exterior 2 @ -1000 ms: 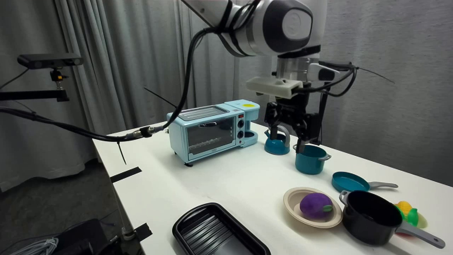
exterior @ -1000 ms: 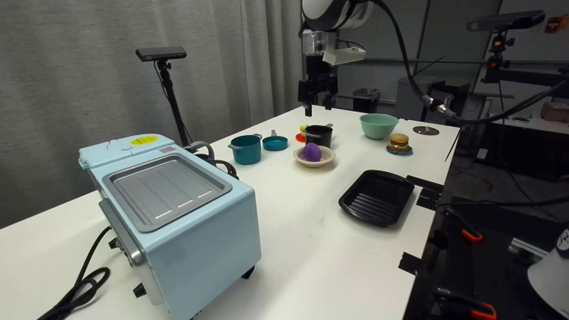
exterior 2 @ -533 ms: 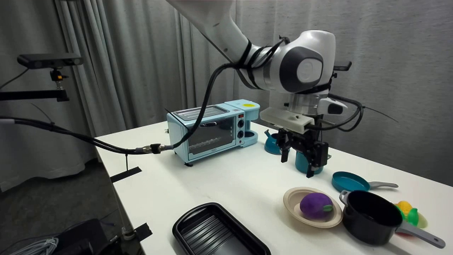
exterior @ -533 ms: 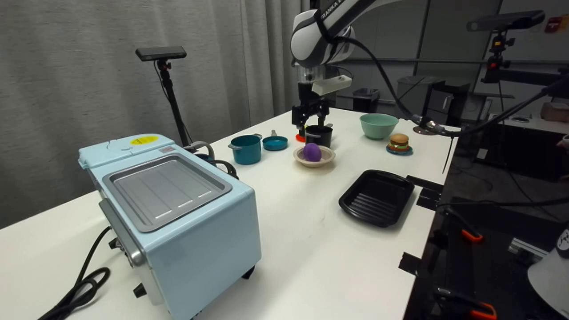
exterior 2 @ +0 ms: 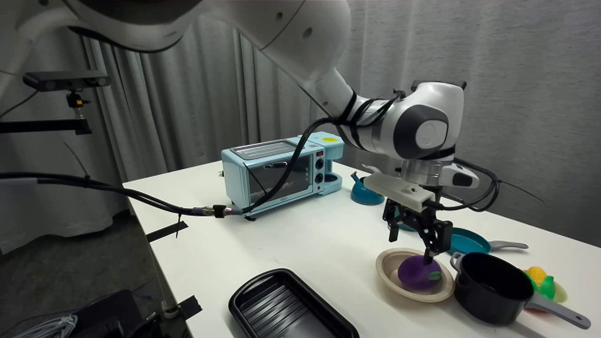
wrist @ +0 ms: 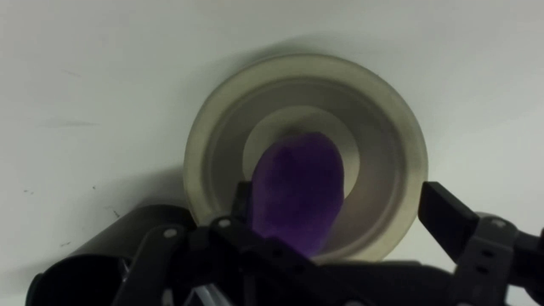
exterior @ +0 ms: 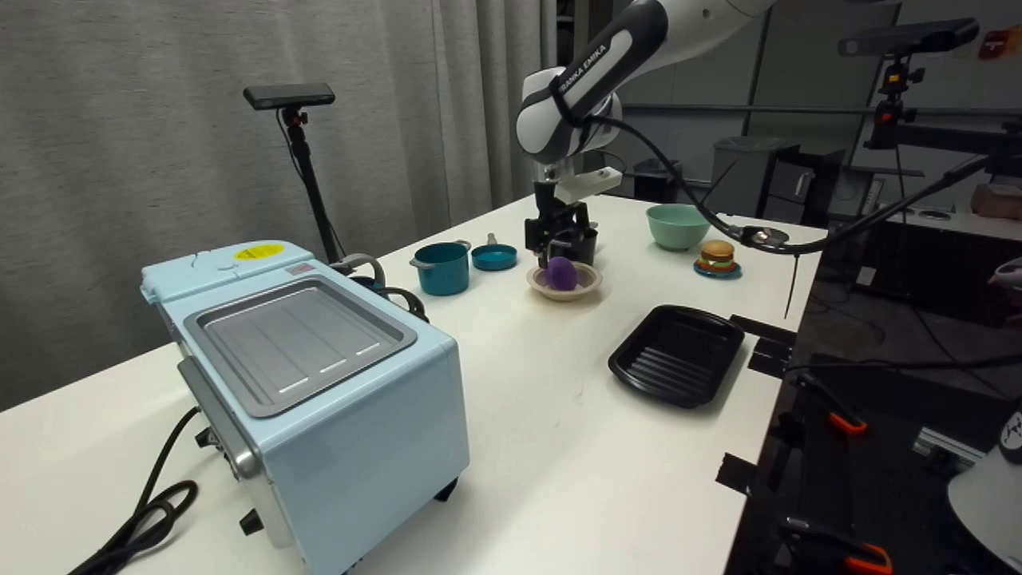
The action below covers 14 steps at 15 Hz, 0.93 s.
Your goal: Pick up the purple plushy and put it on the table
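Note:
The purple plushy (exterior 2: 415, 277) sits in a small tan bowl (exterior 2: 386, 277) on the white table (exterior 2: 300, 249). It shows in both exterior views, here too (exterior: 562, 275). In the wrist view, the plushy (wrist: 299, 182) lies between the fingers of my gripper (wrist: 340, 208), nearer the left finger. The right finger is over the bowl's right rim, apart from the plushy. My gripper (exterior 2: 411, 249) is open, pointing down just above the bowl. Whether the left finger touches the plushy, I cannot tell. The gripper hides the plushy's lower end in the wrist view.
A black pot (exterior 2: 488, 286) stands close beside the bowl. A teal pan (exterior 2: 465, 241) and teal kettle (exterior 2: 366, 192) stand behind. A black ridged tray (exterior 2: 291, 305), blue toaster oven (exterior 2: 277, 178), green bowl (exterior: 677, 228) and toy burger (exterior: 716, 255) are also on the table.
My gripper has come down and moved across from near the teal pot and kettle to just above the bowl and plushy. The fingers stay open. The plushy has not moved.

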Motion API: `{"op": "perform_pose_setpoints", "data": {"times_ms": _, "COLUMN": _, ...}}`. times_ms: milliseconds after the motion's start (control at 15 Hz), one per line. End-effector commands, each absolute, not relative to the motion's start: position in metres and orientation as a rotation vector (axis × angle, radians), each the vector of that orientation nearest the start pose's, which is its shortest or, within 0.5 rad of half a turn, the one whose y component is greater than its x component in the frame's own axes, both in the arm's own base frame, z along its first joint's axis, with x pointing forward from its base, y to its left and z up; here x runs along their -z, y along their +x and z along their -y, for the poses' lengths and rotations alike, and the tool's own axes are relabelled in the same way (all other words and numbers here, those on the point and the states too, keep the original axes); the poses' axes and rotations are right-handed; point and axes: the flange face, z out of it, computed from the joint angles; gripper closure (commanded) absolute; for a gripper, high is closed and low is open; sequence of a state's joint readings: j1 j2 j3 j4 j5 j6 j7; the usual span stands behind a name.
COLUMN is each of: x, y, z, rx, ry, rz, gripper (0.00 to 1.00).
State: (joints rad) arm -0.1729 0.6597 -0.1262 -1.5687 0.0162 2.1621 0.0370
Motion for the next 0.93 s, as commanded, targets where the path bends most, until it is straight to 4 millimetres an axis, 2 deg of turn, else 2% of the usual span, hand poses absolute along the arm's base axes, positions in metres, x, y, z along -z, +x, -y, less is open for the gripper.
{"op": "perform_pose_setpoints", "data": {"times_ms": 0, "x": -0.236, "y": 0.685, "z": 0.209, "rx": -0.115, "ry": -3.151, "rz": -0.583, "gripper": 0.04}}
{"op": "perform_pose_setpoints", "data": {"times_ms": 200, "x": -0.220, "y": 0.689, "z": 0.217, "rx": -0.136, "ry": -3.154, "rz": -0.619, "gripper": 0.13}}
{"op": "perform_pose_setpoints", "data": {"times_ms": 267, "x": -0.216, "y": 0.689, "z": 0.219, "rx": -0.142, "ry": -3.155, "rz": -0.632, "gripper": 0.34}}
{"op": "perform_pose_setpoints", "data": {"times_ms": 333, "x": -0.213, "y": 0.690, "z": 0.220, "rx": -0.145, "ry": -3.154, "rz": -0.640, "gripper": 0.35}}
{"op": "perform_pose_setpoints", "data": {"times_ms": 667, "x": -0.206, "y": 0.700, "z": 0.224, "rx": -0.071, "ry": -3.154, "rz": -0.633, "gripper": 0.74}}
{"op": "perform_pose_setpoints", "data": {"times_ms": 800, "x": -0.208, "y": 0.706, "z": 0.225, "rx": -0.008, "ry": -3.154, "rz": -0.618, "gripper": 0.85}}
{"op": "perform_pose_setpoints", "data": {"times_ms": 867, "x": -0.209, "y": 0.709, "z": 0.225, "rx": 0.034, "ry": -3.146, "rz": -0.615, "gripper": 0.88}}
